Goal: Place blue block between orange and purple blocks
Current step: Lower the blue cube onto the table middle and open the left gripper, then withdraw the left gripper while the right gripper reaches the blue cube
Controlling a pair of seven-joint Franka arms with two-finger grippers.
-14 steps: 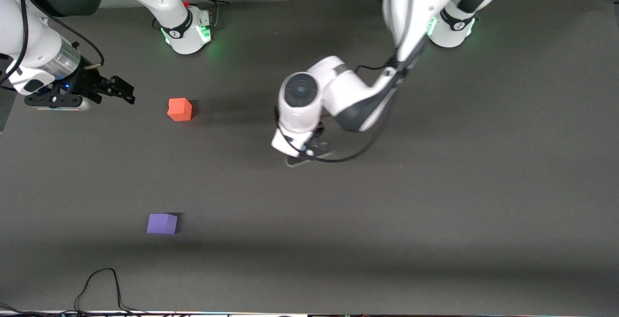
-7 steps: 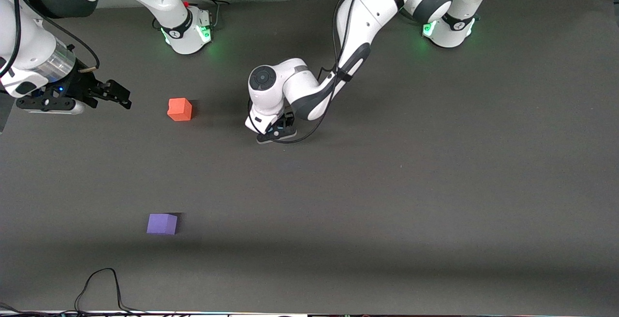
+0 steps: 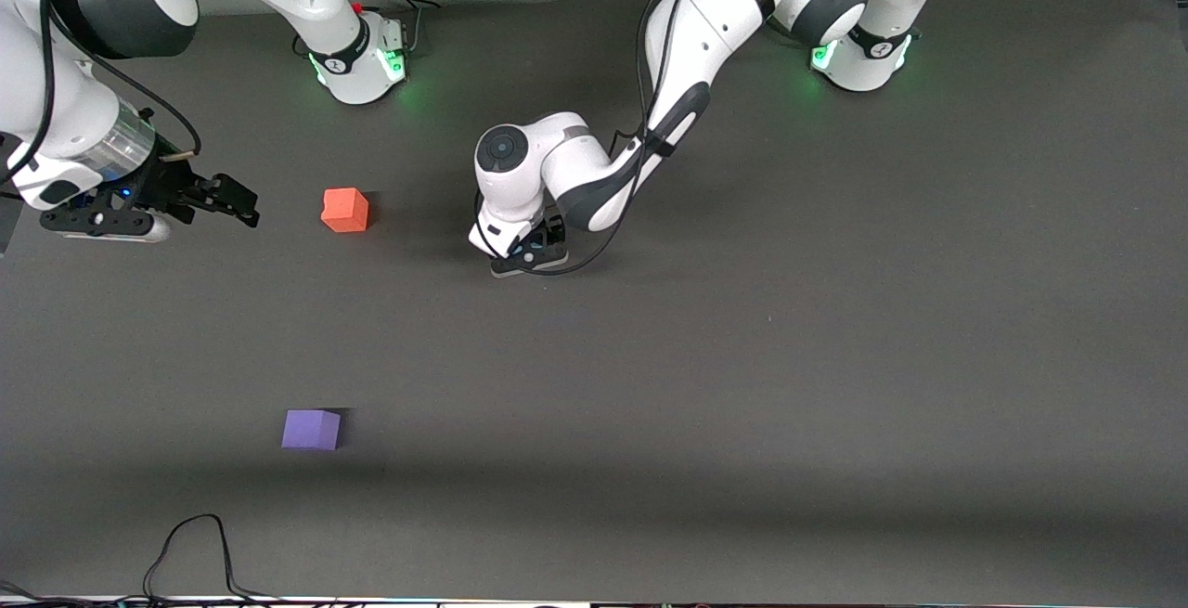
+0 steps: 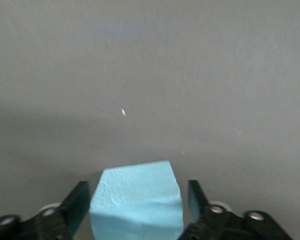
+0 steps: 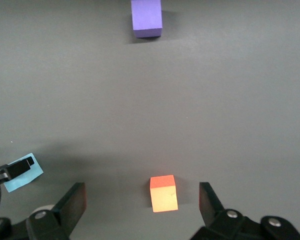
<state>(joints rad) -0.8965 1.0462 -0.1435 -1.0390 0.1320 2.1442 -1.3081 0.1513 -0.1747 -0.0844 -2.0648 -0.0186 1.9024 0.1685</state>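
Observation:
The blue block (image 4: 137, 200) sits between the fingers of my left gripper (image 4: 138, 195), which is open with a thin gap on each side of it. In the front view the left hand (image 3: 520, 251) is low over the table and hides this block. It is beside the orange block (image 3: 344, 210), toward the left arm's end. The purple block (image 3: 311, 430) lies much nearer the front camera. My right gripper (image 3: 239, 200) hovers open at the right arm's end, level with the orange block (image 5: 163, 193). The right wrist view also shows the purple block (image 5: 146, 18) and the blue block (image 5: 30, 176).
The two robot bases (image 3: 357, 65) (image 3: 863, 60) stand along the edge of the dark table farthest from the front camera. A black cable (image 3: 195, 543) loops near the edge nearest that camera, at the right arm's end.
The left arm carried its hand toward the right arm's end, nearer the orange block, then stopped. Its fingers have since opened off the blue block. The right gripper only drifted slightly.

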